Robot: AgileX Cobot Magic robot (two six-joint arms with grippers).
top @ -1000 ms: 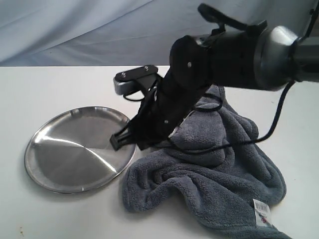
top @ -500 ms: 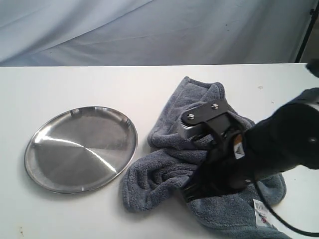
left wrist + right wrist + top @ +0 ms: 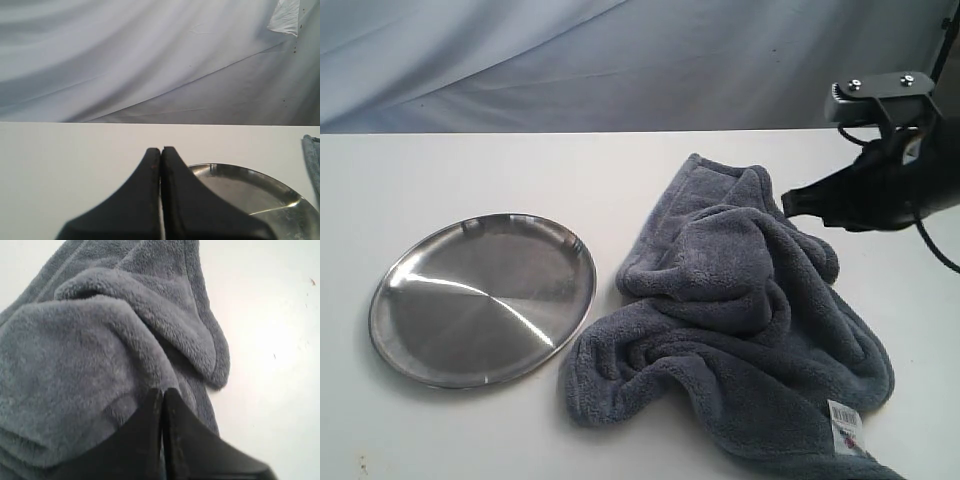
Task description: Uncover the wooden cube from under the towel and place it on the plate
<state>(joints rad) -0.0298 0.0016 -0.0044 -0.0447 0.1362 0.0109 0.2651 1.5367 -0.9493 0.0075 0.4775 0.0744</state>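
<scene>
Where the towel (image 3: 740, 320) lies: heaped from the middle of the white worktop (image 3: 470, 170) toward its near right corner, with the barcode tag (image 3: 845, 425) at that corner. It is bunched in thick folds, and a raised hump in its far half suggests something bulky props it up.
Plate: the steel plate (image 3: 480, 300) sits flat toward the left edge, just beside the towel's left fold but apart from it. Nothing is on it, so it looks ready as the drop spot.
Right gripper (image 3: 161, 392): hangs near the right edge over the towel's far right fold. Its fingers are pressed together and pinch nothing. Whether the tips brush the plush cannot be told.
Left gripper (image 3: 161, 150): fingers pressed together and empty, well above the worktop with the plate's rim just beyond them. It is probably parked out of the way.
Wooden cube: hidden in every view. I judge it lies under the hump, toward mid-worktop from the right fingers with plush between, untouched.
</scene>
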